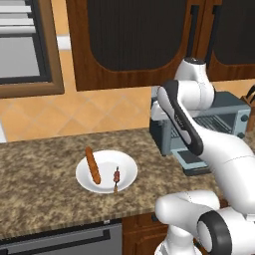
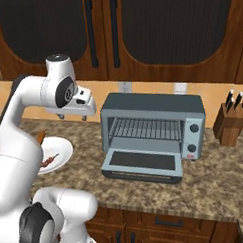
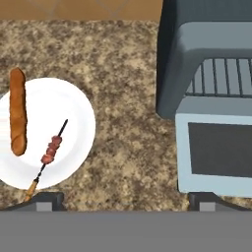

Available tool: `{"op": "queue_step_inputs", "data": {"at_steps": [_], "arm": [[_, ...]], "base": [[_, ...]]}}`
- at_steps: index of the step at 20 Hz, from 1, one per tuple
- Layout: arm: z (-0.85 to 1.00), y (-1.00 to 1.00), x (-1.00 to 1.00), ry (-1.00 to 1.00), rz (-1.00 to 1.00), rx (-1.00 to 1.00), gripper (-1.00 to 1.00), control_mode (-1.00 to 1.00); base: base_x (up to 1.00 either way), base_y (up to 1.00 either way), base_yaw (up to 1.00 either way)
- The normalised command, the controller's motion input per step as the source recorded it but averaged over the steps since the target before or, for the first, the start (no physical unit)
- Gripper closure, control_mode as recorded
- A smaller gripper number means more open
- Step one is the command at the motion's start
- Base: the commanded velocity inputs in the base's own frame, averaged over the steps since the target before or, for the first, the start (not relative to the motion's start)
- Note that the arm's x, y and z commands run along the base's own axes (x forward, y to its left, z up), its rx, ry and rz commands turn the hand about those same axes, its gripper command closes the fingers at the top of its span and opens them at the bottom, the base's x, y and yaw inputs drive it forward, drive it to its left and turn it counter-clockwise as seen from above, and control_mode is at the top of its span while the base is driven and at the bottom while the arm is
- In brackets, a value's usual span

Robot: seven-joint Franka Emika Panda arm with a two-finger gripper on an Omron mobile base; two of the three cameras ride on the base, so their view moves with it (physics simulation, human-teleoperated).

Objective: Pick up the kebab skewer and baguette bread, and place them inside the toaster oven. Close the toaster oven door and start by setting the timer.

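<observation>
Hand view, hand [image 3: 126,199] wide open and empty above the desk [image 3: 128,147], skewer [image 3: 49,151] and baguette [image 3: 18,111] on plate [image 3: 78,113] cut off at left, oven [image 2: 153,132] with door [image 2: 143,164] down, partly hidden by arm in left base view

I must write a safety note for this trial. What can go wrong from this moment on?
1. The kebab skewer is very thin and lies flat on the white plate; the open pincer may slip off it or push the plate.
2. The baguette bread lies close beside it and could be knocked.
3. The toaster oven door is folded down towards the counter edge; the arm may hit it when loading.
</observation>
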Motion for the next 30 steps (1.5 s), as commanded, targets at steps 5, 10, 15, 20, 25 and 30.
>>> {"op": "queue_step_inputs", "data": {"at_steps": [5,10,15,20,25,30], "arm": [[-0.35,-0.12,0.04,-0.02,0.00,0.00,-1.00,-1.00],[-0.40,0.16,0.10,-0.04,-0.04,0.01,-1.00,-1.00],[-0.12,-1.00,0.05,-0.18,0.00,0.01,-1.00,-1.00],[-0.09,-1.00,0.02,-0.21,0.00,0.00,-1.00,-1.00],[-0.62,-0.85,0.03,-0.32,0.00,0.00,-1.00,-1.00],[-0.46,-0.51,0.43,-0.15,0.00,0.01,-1.00,-1.00]], "base": [[0.00,0.00,0.00],[0.00,0.00,0.00],[0.00,0.00,0.00],[0.00,0.00,0.00],[0.00,0.00,0.00],[0.00,0.00,0.00]]}}
